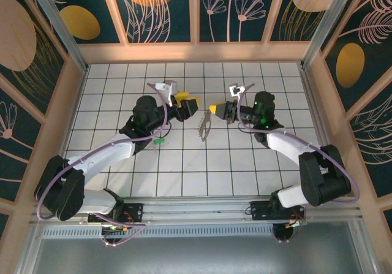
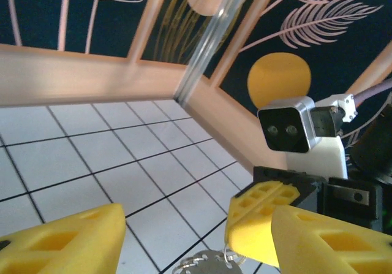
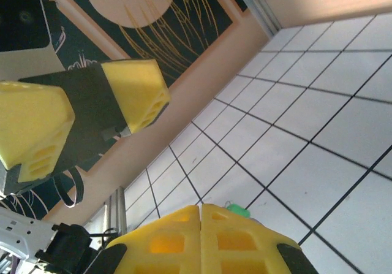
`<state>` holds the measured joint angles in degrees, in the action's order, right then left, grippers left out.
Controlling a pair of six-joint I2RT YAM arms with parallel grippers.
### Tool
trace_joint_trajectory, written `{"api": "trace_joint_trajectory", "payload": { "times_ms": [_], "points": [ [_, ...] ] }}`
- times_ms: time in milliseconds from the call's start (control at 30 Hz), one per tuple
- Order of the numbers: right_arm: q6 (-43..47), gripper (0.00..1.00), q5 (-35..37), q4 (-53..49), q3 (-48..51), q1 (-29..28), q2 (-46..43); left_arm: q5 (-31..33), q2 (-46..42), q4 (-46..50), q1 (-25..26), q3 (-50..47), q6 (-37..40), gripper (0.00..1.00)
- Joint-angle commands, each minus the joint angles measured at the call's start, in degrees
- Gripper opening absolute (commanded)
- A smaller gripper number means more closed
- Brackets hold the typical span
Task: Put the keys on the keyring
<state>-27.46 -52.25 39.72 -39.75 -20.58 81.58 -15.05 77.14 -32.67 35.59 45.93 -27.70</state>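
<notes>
Robot test cell, laboratory type. The white tiled floor point(image 1: 184, 170) is boxed in by pale wood-framed wall panels point(image 1: 159, 7) painted with botanical motifs on dark blue. An aluminium rail point(image 1: 196, 213) along the near edge carries the left arm point(image 1: 104, 154) and right arm point(image 1: 288, 145), cabling exposed.

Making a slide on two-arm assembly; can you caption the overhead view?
Right hand pinches the keyring, facing the open left hand; a green-tagged key lies by the left arm.

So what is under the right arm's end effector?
The keyring with its silvery cluster hangs under the shut right end effector, above the white tiled table. The pinched part is hidden inside the grip.
</notes>
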Motion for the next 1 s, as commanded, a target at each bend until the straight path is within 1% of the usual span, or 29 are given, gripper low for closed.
{"api": "trace_joint_trajectory", "payload": {
  "times_ms": [0,100,233,500,667,967],
  "points": [
    [-0.51,0.0,0.88,6.04,1.05,-2.08,2.15,4.85,-2.42,0.75,0.05,-1.95,-0.08,0.67],
    [0.74,0.0,2.75,4.94,2.67,-2.99,3.55,5.98,-3.21,1.41,0.1,-2.83,0.01,0.69],
    [1.33,0.0,5.1,4.05,7.64,-3.22,4.58,6.25,-3.94,1.54,0.11,-3.85,-0.07,0.7],
    [0.51,0.0,11.58,2.23,14.12,-4.13,5.89,5.73,-3.76,0.81,0.07,-4.61,-0.68,0.72],
    [-0.47,0.0,13.29,2.07,14.87,-4.38,8.6,5.47,-3.27,0.4,0.13,-4.8,-0.93,0.73],
    [-0.74,0.0,14.63,1.73,13.65,-6.62,14.68,5.25,-2.36,0.41,0.17,-4.35,-0.51,0.75]
  ]
}}
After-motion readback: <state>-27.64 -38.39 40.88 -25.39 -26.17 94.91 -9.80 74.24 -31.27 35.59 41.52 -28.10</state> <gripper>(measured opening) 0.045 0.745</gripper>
